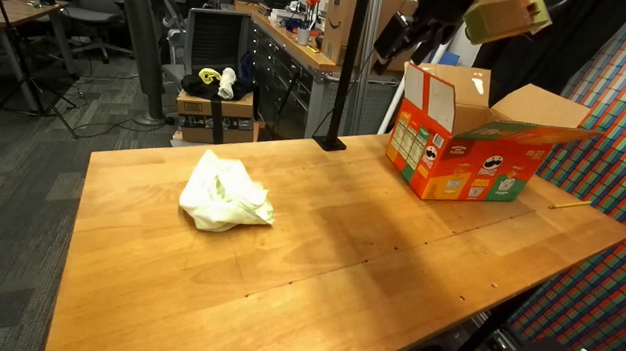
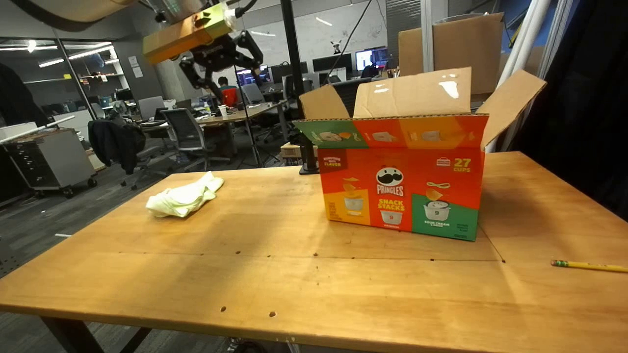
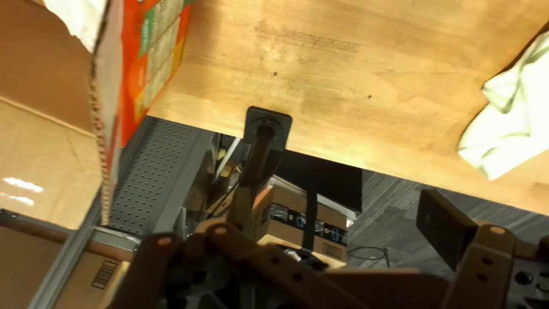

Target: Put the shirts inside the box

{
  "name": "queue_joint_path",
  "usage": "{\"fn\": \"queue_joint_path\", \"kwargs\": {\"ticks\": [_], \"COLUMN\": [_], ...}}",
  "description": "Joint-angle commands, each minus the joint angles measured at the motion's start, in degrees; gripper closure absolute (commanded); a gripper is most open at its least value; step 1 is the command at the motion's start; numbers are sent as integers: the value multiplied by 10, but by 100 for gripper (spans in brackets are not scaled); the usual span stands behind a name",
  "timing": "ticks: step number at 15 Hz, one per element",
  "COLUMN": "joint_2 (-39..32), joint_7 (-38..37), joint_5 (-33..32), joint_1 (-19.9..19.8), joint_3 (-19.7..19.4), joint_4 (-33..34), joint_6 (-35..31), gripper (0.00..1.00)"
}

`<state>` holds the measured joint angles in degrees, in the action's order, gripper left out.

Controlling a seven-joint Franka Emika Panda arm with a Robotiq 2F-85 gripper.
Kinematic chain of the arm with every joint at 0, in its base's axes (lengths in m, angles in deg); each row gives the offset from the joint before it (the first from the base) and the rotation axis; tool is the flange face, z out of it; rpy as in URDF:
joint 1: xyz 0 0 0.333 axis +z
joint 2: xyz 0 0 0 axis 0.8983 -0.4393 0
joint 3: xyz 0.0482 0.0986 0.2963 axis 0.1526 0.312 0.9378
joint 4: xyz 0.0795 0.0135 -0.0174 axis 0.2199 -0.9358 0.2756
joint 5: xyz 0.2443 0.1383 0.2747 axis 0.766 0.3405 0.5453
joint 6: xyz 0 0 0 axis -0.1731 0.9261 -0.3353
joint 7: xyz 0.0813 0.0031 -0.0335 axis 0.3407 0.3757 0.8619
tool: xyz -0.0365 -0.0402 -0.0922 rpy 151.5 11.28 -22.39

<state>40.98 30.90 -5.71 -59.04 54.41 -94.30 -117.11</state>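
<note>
A pale yellow-green shirt (image 1: 223, 202) lies crumpled on the wooden table; the same shirt (image 2: 184, 198) is at the left in an exterior view and at the wrist view's right edge (image 3: 519, 111). The orange-red box (image 2: 392, 181) stands upright at the table's opposite end, its brown flaps raised. In the wrist view, a whitish cloth-like piece (image 3: 77, 19) shows at the box opening, its colour washed out. The rest of the box's inside is hidden. My gripper (image 2: 238, 87) hangs high above the table, between shirt and box, with its fingers (image 3: 444, 227) spread and nothing between them.
A black pole (image 1: 348, 62) rises from the table's far edge between shirt and box. A yellow pencil (image 2: 588, 266) lies on the table near the box. Beyond the table, stacked cardboard cartons (image 1: 195, 122) carry dark, yellow and white cloths.
</note>
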Motion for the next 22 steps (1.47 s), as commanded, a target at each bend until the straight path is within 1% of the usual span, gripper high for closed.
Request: {"fn": "queue_joint_path", "kwargs": {"ticks": [1, 9, 14, 18, 22], "joint_2": [17, 11, -14, -51, -91], "joint_7": [48, 114, 173, 205, 239], "joint_5": [33, 101, 156, 191, 234], "joint_1": [40, 120, 171, 199, 216], "joint_3": [14, 28, 31, 39, 46], "joint_4": [-21, -47, -54, -43, -22], "joint_6": [1, 6, -4, -21, -49], "gripper": [0, 0, 0, 0, 0]}}
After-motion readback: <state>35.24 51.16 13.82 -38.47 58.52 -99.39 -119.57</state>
